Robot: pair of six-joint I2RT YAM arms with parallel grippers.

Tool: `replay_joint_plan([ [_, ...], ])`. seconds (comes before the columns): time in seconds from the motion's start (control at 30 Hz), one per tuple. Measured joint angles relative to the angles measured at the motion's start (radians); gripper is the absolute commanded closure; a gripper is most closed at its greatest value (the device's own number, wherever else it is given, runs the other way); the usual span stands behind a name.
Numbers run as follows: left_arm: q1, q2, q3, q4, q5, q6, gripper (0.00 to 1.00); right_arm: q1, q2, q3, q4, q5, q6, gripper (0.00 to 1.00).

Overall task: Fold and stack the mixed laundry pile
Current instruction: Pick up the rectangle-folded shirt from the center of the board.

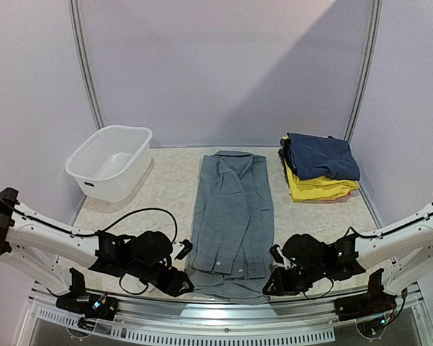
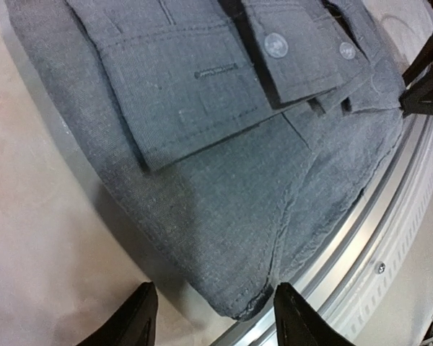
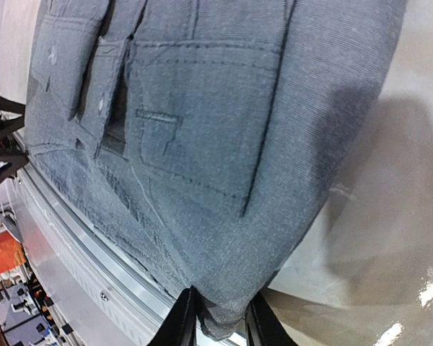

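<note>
While the shirt (image 1: 232,213) lies flat at the centre of the table (image 1: 166,189), collar toward 12 o'clock, the right gripper (image 3: 220,326) is closing on its 5 o'clock hem corner. At 7 o'clock the left gripper (image 2: 215,321) stands released, jaws either side of the hem corner there. A folded stack (image 1: 319,169) sits at 2 o'clock and a basin (image 1: 86,170) at 10 o'clock.

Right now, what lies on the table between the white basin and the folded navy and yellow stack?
The grey garment, spread flat and lengthwise on the table; the top external view shows it.
</note>
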Motion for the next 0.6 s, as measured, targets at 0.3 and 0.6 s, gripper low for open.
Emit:
replay_joint_plan([
  [0.3,-0.004,0.072,0.010,0.071,-0.016,-0.030,1.00,0.001,0.021,-0.003,0.015,0.005,-0.001,1.00],
  [0.6,-0.005,0.041,0.066,-0.012,-0.036,-0.017,1.00,0.002,0.005,0.037,-0.075,0.050,-0.017,1.00],
])
